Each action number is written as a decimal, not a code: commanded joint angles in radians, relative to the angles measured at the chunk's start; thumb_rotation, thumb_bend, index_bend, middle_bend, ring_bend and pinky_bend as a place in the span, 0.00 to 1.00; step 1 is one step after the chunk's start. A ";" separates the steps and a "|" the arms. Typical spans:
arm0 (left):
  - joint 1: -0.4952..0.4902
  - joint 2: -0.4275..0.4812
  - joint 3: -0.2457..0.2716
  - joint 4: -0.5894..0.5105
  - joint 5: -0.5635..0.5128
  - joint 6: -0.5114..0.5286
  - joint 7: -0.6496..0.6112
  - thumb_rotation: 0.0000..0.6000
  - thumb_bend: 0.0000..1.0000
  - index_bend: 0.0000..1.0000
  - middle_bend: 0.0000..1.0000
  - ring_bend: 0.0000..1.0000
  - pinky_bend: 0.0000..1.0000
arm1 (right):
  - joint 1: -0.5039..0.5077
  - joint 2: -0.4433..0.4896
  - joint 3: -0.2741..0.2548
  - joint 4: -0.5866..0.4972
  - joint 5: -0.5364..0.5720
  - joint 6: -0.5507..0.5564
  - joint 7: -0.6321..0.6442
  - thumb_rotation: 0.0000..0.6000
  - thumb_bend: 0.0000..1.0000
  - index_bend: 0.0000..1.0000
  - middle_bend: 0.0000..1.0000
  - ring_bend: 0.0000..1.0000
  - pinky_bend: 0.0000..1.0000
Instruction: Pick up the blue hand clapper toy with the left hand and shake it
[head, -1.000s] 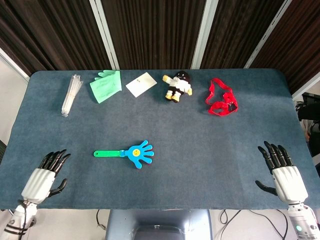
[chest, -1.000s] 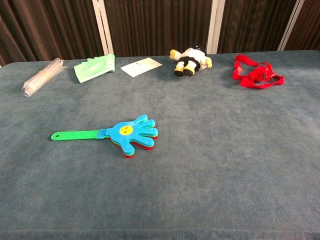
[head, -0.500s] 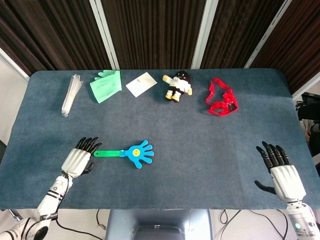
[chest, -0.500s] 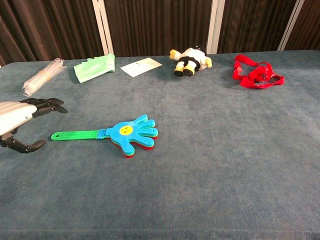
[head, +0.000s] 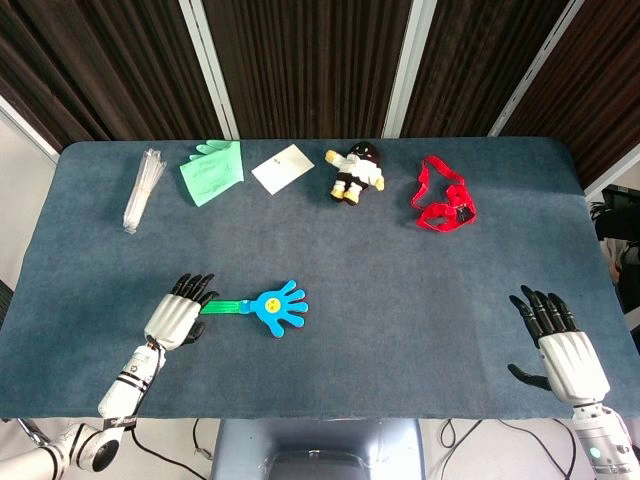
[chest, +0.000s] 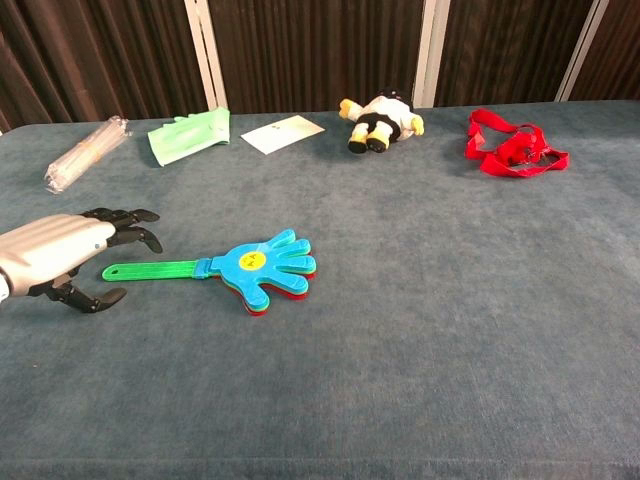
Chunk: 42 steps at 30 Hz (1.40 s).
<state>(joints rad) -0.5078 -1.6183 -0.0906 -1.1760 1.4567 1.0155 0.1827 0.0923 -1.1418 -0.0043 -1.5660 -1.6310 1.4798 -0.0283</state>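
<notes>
- The blue-grey surface carries everything.
- The left hand hovers over the end of the green handle, fingers apart and holding nothing.
- The right hand sits at the near right edge, fingers spread and empty.
- The blue hand clapper toy lies flat near the front left, its palm pointing right, away from the left hand.

Left hand and right hand: silver-white shells, black fingers (segmented); white forearm, black bands.
</notes>
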 joint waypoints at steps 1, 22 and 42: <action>-0.007 -0.018 0.002 0.014 0.005 0.012 -0.012 1.00 0.43 0.27 0.00 0.00 0.05 | -0.001 0.003 0.000 -0.002 0.002 0.000 0.003 1.00 0.15 0.00 0.00 0.00 0.00; -0.046 -0.110 0.003 0.118 -0.019 0.023 -0.008 1.00 0.43 0.42 0.00 0.00 0.09 | -0.008 0.031 -0.003 -0.020 -0.002 0.014 0.032 1.00 0.15 0.00 0.00 0.00 0.00; -0.050 -0.143 0.013 0.181 -0.004 0.064 -0.111 1.00 0.43 0.63 0.61 0.39 0.41 | -0.009 0.031 -0.002 -0.019 -0.003 0.016 0.035 1.00 0.15 0.00 0.00 0.00 0.00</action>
<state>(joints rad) -0.5562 -1.7551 -0.0765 -1.0086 1.4459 1.0716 0.0954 0.0835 -1.1105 -0.0060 -1.5849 -1.6337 1.4958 0.0066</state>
